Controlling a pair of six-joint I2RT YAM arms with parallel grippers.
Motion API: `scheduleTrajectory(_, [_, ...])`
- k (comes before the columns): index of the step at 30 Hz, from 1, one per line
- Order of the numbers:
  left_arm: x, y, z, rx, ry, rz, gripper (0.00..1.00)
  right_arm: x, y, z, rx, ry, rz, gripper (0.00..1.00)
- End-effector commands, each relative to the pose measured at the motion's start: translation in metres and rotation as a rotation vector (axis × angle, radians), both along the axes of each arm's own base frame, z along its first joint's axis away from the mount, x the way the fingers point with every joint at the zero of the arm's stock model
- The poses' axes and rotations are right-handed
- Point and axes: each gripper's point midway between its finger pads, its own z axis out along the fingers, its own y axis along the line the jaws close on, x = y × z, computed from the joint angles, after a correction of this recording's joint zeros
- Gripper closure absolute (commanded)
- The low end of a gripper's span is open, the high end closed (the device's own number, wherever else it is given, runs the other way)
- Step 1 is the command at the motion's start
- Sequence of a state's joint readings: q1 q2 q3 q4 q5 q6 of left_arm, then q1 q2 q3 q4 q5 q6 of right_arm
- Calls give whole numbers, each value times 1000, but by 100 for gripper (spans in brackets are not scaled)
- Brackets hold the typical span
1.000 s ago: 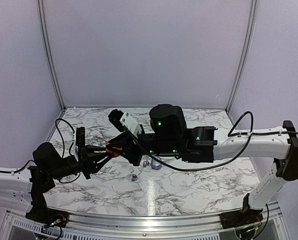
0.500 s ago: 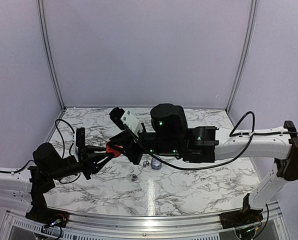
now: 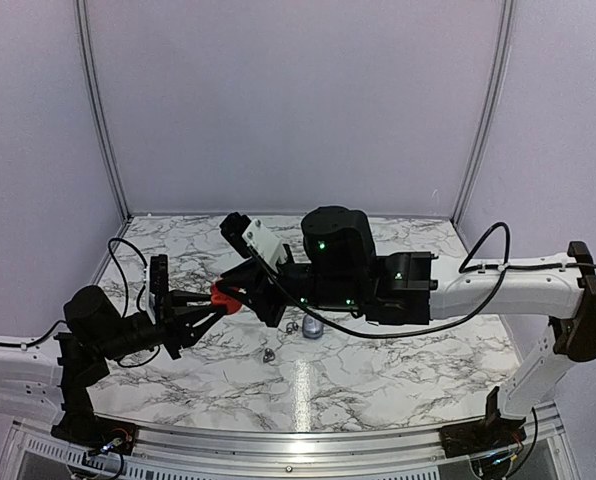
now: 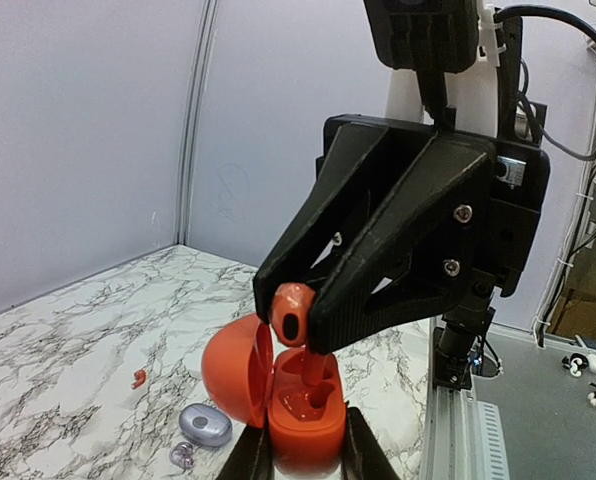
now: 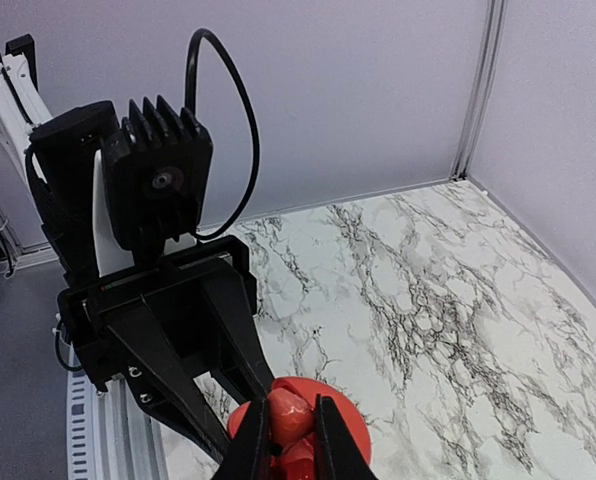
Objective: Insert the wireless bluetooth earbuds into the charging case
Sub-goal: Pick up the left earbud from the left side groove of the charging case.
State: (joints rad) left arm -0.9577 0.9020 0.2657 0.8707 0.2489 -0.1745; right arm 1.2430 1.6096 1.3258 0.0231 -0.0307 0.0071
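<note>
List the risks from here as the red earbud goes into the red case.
1. The red earbud is pinched at the very tips of the right gripper over the open red charging case; it could slip or enter its pocket askew.
2. The left gripper holds only the case's lower end, off the table; a downward push might pivot it out.
3. A dropped bud would probably land near the silvery-grey case on the marble table.
</note>
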Motion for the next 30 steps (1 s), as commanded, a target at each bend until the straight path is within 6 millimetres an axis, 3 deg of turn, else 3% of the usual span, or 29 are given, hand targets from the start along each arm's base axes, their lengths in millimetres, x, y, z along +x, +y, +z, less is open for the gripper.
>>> scheduleTrajectory(1, [-2, 9, 21, -77, -39, 29, 100, 1, 2, 16, 25, -14, -3, 91])
scheduleTrajectory(9, [-2, 14, 23, -96, -33, 40, 100, 1, 6, 7, 13, -8, 3, 91])
scheduleTrajectory(20, [2, 4, 6, -33, -30, 34, 100, 0, 3, 46, 76, -60, 7, 91])
scheduleTrajectory(30, [1, 6, 14, -54, -38, 33, 100, 0, 10, 21, 35, -33, 15, 91])
